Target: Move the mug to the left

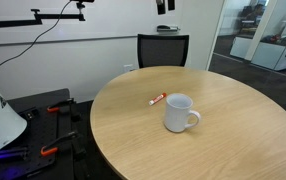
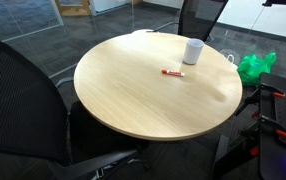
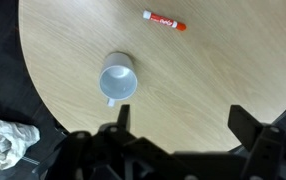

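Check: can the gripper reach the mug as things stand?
Probably yes. The gripper hangs open above the table. The mug stands upright below with nothing touching it, and the marker lies well apart.

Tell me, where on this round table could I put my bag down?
Nearly all of the table is bare: the wide stretch from the marker to the rim by the black mesh chair. Only the side holding the mug and marker is taken.
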You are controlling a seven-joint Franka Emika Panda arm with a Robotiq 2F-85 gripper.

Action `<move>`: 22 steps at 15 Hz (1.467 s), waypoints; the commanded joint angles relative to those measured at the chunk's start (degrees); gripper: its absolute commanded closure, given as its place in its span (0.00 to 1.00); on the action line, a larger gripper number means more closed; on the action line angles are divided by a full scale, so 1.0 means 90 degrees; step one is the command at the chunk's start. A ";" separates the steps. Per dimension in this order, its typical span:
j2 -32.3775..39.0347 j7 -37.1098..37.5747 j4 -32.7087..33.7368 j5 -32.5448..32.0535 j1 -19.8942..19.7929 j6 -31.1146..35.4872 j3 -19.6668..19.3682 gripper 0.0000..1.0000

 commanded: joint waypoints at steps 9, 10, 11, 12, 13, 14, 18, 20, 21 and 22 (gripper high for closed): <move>0.1477 0.0754 0.0092 0.0053 0.0067 0.1574 -0.0571 0.00; 0.1610 0.0736 0.0121 0.0058 0.0065 0.1641 -0.0630 0.00; 0.1725 0.0718 0.0143 0.0089 0.0068 0.1692 -0.0678 0.00; 0.1847 0.0729 0.0193 0.0079 0.0067 0.1678 -0.0739 0.00; 0.1955 0.0732 0.0224 0.0076 0.0071 0.1686 -0.0791 0.00; 0.2065 0.0692 0.0267 0.0120 0.0065 0.1648 -0.0839 0.00; 0.2455 0.0574 0.0398 0.0188 0.0072 0.1600 -0.0969 0.00; 0.2682 0.0483 0.0487 0.0260 0.0070 0.1588 -0.0980 0.00; 0.2808 0.0439 0.0526 0.0305 0.0068 0.1588 -0.0976 0.00; 0.2887 0.0344 0.0558 0.0358 0.0061 0.1521 -0.0957 0.00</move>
